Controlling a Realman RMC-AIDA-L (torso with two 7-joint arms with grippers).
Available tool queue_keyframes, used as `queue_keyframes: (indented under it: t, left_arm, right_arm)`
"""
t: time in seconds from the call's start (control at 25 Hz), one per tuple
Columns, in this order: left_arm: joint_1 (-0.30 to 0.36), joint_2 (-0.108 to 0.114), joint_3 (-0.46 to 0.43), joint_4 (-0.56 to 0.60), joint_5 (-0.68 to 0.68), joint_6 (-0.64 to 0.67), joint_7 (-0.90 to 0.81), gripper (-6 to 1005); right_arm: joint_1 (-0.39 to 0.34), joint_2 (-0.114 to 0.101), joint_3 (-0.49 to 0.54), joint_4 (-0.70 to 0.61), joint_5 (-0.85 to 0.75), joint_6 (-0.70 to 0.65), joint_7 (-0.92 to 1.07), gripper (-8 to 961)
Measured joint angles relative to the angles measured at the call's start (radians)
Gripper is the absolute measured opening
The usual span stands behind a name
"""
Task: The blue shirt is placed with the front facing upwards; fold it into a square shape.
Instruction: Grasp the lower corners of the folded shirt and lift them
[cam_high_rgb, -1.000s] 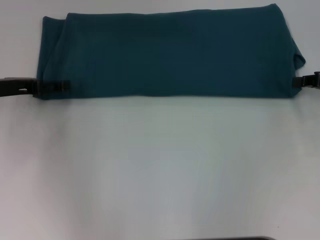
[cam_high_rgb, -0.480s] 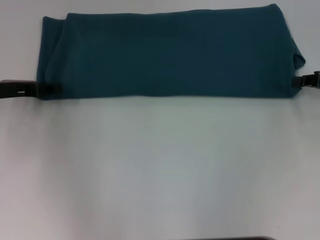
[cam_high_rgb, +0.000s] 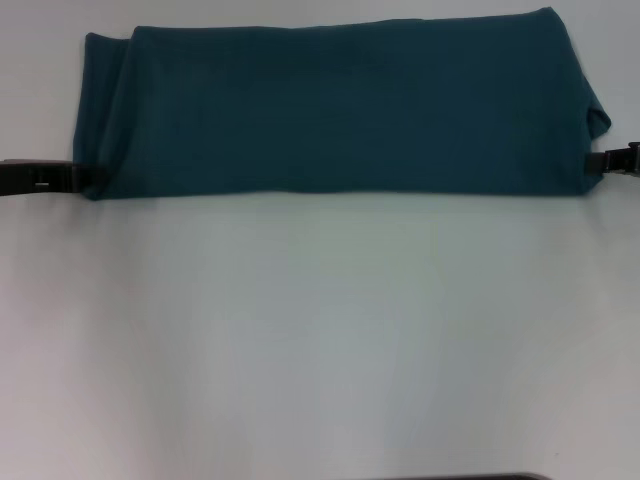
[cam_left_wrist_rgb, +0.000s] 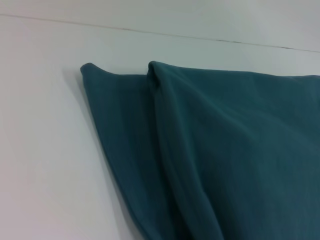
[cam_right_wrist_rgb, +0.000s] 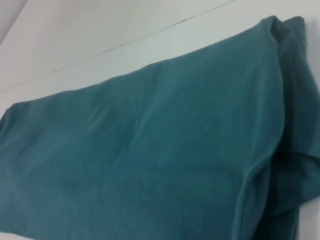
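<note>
Although our left jaws (cam_high_rgb: 88, 178) reach the near-left corner of the blue shirt (cam_high_rgb: 340, 105), we cannot tell whether they pinch the hem or merely lie against it, since the head view shows only a dark bar ending at the fabric. Our right jaws (cam_high_rgb: 592, 164) sit at the opposite end, touching the near-right corner of the cloth, and their grip is equally unclear to us. Both grippers come in at a slant from the side edges of the bench (cam_high_rgb: 320, 340).

Outward from the jaws, the shirt lies as one long band across the far part of the bench, its plain teal side up and no lettering showing. Its near edge runs straight from one set of jaws to the other. At the left end a second layer peeks out past the top one, which the left wrist view shows as two stacked folds (cam_left_wrist_rgb: 150, 80). At the right end a loose flap (cam_high_rgb: 596, 115), perhaps a sleeve, bulges beyond the band.
</note>
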Motion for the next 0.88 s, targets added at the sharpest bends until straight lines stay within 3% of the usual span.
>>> queue_keyframes:
  t: [0.24,0.36,0.88]
  left_arm:
    - [0.000,0.000,0.000,0.001,0.001,-0.011,0.000,69]
    - [0.000,0.000,0.000,0.001,0.001,-0.012,0.000,-2]
    - [0.004,0.007,0.000,-0.001,0.001,-0.003,-0.007,-1]
  right_arm:
    - [0.000,-0.001,0.000,0.000,0.000,0.001,0.000,2]
    - [0.000,-0.001,0.000,0.000,0.000,0.001,0.000,2]
    - [-0.010,-0.001,0.005,0.000,0.000,-0.001,-0.001,2]
